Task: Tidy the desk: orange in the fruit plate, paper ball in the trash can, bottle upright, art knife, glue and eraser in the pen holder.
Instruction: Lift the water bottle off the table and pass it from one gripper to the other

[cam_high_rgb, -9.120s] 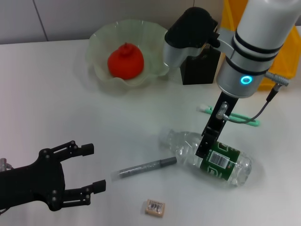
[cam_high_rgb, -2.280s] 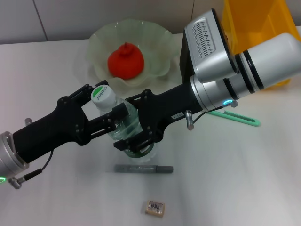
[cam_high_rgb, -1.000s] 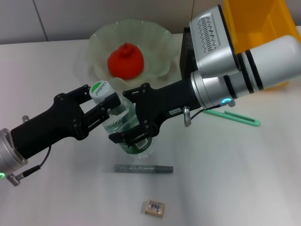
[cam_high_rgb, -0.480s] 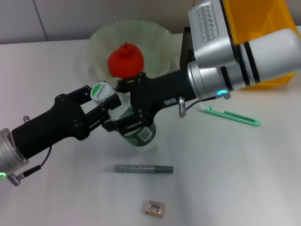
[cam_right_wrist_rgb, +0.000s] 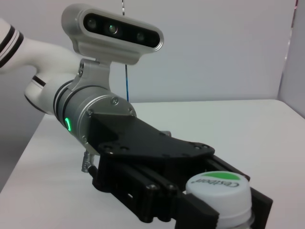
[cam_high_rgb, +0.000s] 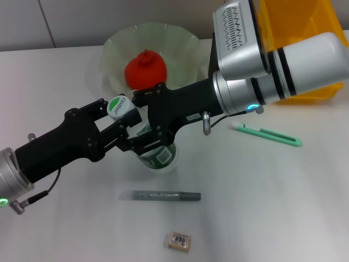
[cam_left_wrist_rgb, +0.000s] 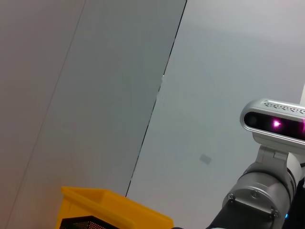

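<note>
Clear plastic bottle (cam_high_rgb: pixel 155 147): my landmark in the head view; it stands close to upright on the white table (cam_high_rgb: pixel 283 207), white cap with green print tipped slightly toward my left side.
Left gripper (cam_high_rgb: pixel 121 121): I see its black fingers closed around the bottle's neck just under the cap.
Right gripper (cam_high_rgb: pixel 154 127): reaches in from the opposite side; its fingers clamp the bottle's body at the green label.
Orange (cam_high_rgb: pixel 145 70): behind the bottle, lying in the fruit plate (cam_high_rgb: pixel 117 49), close beside the right gripper's fingers in the head view.
Pen holder (cam_high_rgb: pixel 209 60): behind the bottle toward my right, mostly hidden by the right arm; I only catch a black edge.
Trash can (cam_high_rgb: pixel 297 33): yellow, beyond the pen holder, farthest from the bottle.
Grey marker (cam_high_rgb: pixel 166 195): lies flat in front of the bottle, nearer me.
Eraser (cam_high_rgb: pixel 179 241): in front of the marker, farther from the bottle.
Green art knife (cam_high_rgb: pixel 267 134): flat on the table on my right of the bottle, well apart.
Left wrist view: I get grey wall, a corner of the trash can (cam_left_wrist_rgb: pixel 114 212), and the right arm's camera housing (cam_left_wrist_rgb: pixel 276 125); no bottle in sight.
Right wrist view: the bottle's cap (cam_right_wrist_rgb: pixel 218 187) sits close up, with the left gripper (cam_right_wrist_rgb: pixel 224 207) closed against the neck below it.
</note>
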Tool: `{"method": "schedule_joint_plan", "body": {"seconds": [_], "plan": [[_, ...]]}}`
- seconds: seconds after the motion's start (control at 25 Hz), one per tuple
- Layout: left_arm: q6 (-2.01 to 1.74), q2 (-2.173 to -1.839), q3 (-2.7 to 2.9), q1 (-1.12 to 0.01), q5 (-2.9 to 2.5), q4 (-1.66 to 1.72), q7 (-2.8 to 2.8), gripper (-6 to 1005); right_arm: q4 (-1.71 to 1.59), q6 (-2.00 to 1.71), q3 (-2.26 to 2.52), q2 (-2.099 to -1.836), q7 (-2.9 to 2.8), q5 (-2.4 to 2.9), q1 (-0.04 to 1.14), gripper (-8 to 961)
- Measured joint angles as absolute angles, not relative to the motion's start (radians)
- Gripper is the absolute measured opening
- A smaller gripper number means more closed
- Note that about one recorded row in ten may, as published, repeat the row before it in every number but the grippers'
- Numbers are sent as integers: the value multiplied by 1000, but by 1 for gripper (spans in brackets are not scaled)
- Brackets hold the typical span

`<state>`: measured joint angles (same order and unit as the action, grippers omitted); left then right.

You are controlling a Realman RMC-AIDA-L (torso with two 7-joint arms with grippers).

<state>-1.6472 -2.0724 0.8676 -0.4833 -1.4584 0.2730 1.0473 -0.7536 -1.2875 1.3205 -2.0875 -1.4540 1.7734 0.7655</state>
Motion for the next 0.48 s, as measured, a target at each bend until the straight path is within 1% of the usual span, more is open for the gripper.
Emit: {"method": "schedule_joint_plan", "body": {"seconds": [0.48], "plan": [[-1634, -2072, 869, -492, -1456, 273, 1050, 445, -772, -1241, 1365, -2088, -1455, 1773, 757, 757]]}}
